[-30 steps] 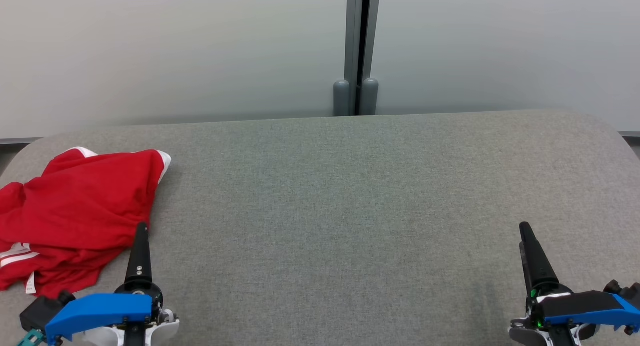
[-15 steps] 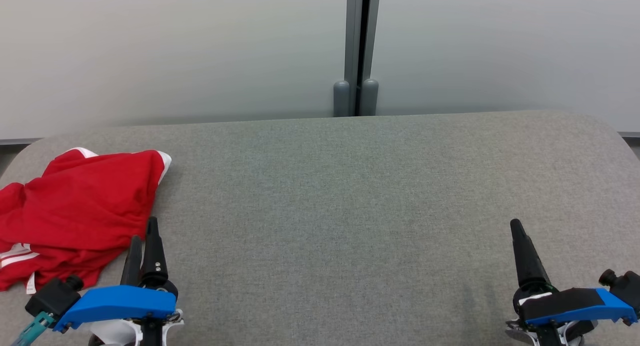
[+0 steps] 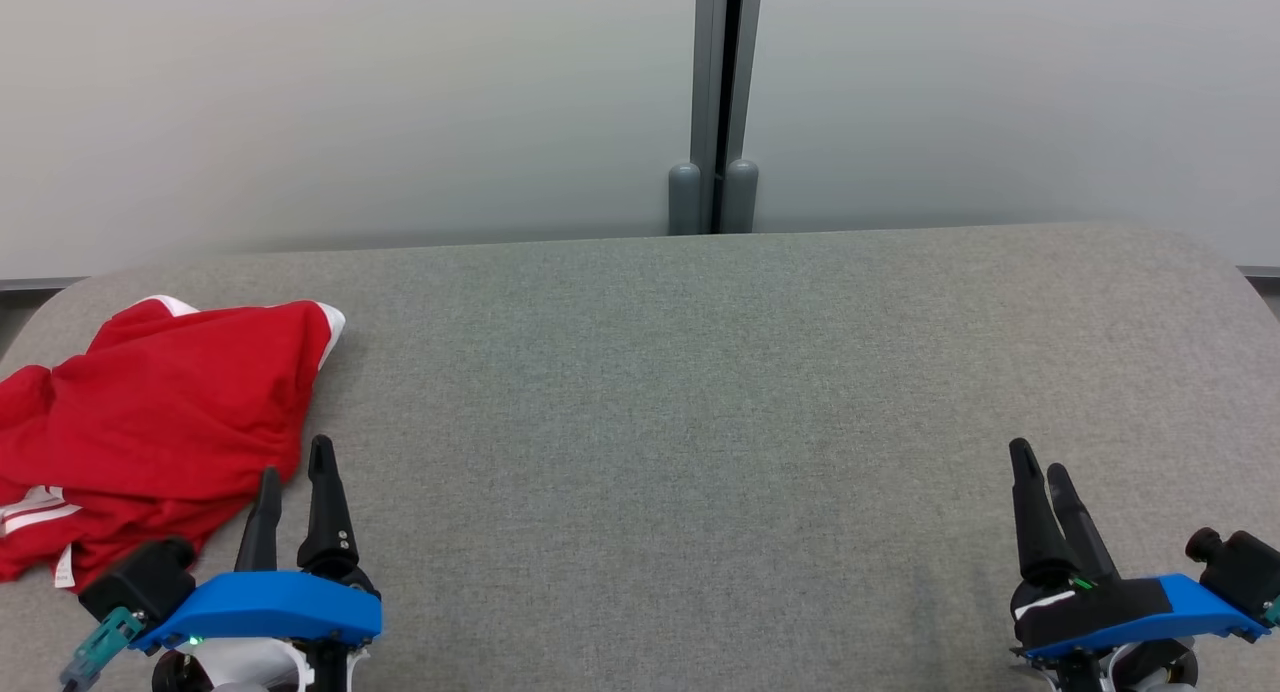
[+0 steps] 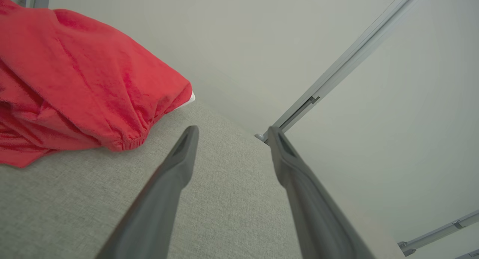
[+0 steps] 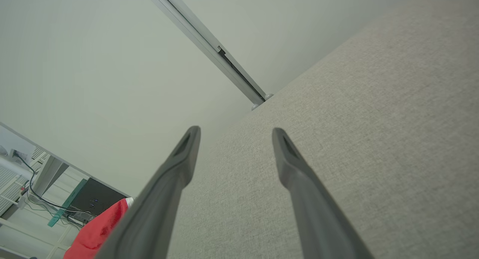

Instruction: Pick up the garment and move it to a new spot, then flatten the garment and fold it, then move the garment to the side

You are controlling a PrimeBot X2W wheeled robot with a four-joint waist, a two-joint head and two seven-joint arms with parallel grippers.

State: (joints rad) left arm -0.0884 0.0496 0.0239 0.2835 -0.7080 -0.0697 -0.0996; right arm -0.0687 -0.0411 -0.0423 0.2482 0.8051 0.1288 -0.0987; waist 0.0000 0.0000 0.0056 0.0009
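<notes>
The garment (image 3: 150, 422) is red with white stripes and lies crumpled at the left end of the grey table (image 3: 700, 392). In the left wrist view the garment (image 4: 75, 83) bulges at the upper left. My left gripper (image 3: 295, 457) stands open at the lower left, just right of the garment's near edge, with nothing between its fingers (image 4: 179, 158). Over bare table at the lower right, my right gripper (image 3: 1040, 457) is open and empty too. A red corner of the garment (image 5: 99, 231) shows far off in the right wrist view.
A pale wall with a grey vertical post (image 3: 715, 102) stands right behind the table's far edge. The table has rounded corners. Beyond its left end the right wrist view shows a dark box and cables (image 5: 86, 204) on the floor.
The left gripper has shifted right, off the garment's edge, and turned so both its fingers show. The right gripper has moved slightly left and turned likewise. The garment has not moved.
</notes>
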